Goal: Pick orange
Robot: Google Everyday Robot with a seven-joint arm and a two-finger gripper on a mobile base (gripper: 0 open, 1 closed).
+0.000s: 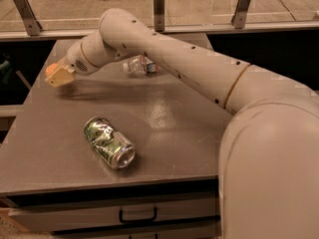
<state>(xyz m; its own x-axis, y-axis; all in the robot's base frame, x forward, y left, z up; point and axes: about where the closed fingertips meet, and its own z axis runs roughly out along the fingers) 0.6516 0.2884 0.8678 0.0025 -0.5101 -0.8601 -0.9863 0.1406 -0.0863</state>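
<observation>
The orange (51, 69), a small round fruit, shows at the far left of the table, half hidden behind my gripper (60, 75). The gripper's pale fingers (62, 76) are closed around the orange and hold it just above the table top, with a shadow beneath. My arm (164, 59) reaches in from the right across the back of the table.
A crushed green can (109, 142) lies on its side near the table's front. A crumpled clear plastic bottle (139, 65) lies at the back behind the arm. The grey table (179, 123) has a drawer handle (137, 217) below its front edge. A railing runs behind.
</observation>
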